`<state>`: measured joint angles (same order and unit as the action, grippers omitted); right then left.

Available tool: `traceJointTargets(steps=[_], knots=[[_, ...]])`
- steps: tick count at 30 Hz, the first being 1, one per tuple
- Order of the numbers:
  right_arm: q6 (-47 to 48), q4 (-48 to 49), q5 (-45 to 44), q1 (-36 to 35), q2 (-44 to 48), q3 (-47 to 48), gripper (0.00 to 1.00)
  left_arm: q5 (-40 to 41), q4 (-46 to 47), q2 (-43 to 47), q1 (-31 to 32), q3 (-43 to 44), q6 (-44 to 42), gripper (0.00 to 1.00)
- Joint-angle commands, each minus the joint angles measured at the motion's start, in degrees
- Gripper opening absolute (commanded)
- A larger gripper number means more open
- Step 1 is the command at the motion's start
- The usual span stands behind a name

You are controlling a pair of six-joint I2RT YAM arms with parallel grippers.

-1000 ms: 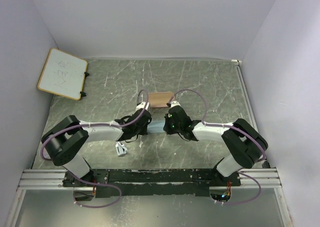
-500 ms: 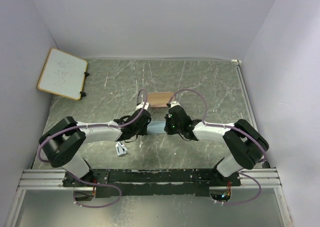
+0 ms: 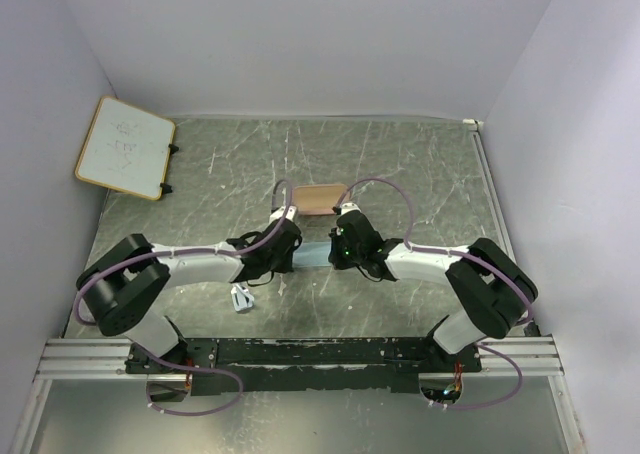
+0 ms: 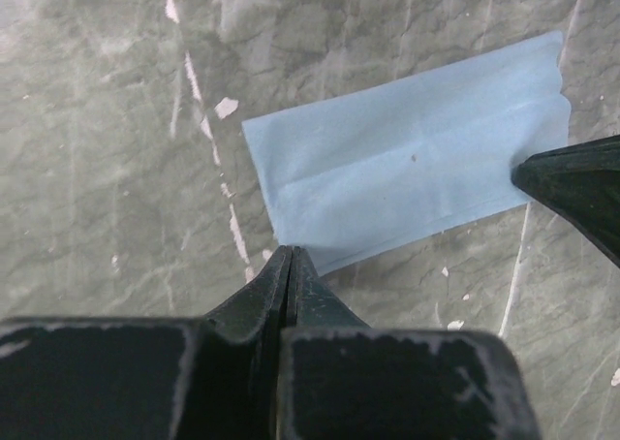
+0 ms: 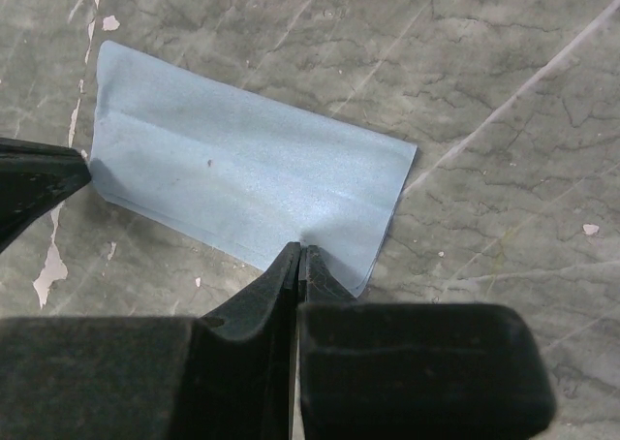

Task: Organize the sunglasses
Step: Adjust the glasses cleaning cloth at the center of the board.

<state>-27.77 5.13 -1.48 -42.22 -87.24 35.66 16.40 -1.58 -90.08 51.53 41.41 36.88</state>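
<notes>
While left gripper and right gripper are each clamped on opposite ends of the light blue rectangular cloth, thin white-framed sunglasses lie on the grey marbled table just beside the left forearm.

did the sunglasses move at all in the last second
No. The sunglasses sit in the same spot, just beyond the black base rail, as a second ago.

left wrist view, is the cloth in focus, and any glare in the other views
Left wrist: cloth sharp, creases readable, near fingers dark and soft. Right wrist: cloth equally sharp, no glare. Top external: even light, no glare, sunglasses too small for detail.
</notes>
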Motion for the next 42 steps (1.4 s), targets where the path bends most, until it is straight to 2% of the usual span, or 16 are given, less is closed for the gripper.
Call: traceJointTargets(steps=[1,5,9,13,25,36,42], knots=[[0.8,0.2,-0.3,-0.2,1.4,-0.4,0.00,3.6,-5.7,5.0,0.3,1.8,1.5,0.07],[1.3,-1.1,-1.4,-0.2,3.5,0.5,0.03,6.6,-7.9,7.3,0.3,3.8,1.3,0.11],[1.5,-3.1,-3.6,-0.2,5.4,1.6,0.14,9.0,-10.0,5.1,0.2,7.2,2.8,0.28],[1.6,-3.9,-5.5,-0.2,6.4,1.5,0.20,8.1,-10.7,1.9,0.1,8.8,6.2,0.33],[2.4,-3.7,-7.8,-0.2,8.3,0.0,0.22,4.9,-12.5,-2.2,-0.1,8.5,13.1,0.36],[2.5,-2.9,-7.8,-0.2,9.2,-0.8,0.22,5.8,-13.0,-6.5,-0.2,10.5,13.2,0.37],[2.3,-2.9,-8.2,-0.2,9.6,-1.3,0.22,6.6,-12.5,-5.9,-0.2,10.5,13.0,0.37]])
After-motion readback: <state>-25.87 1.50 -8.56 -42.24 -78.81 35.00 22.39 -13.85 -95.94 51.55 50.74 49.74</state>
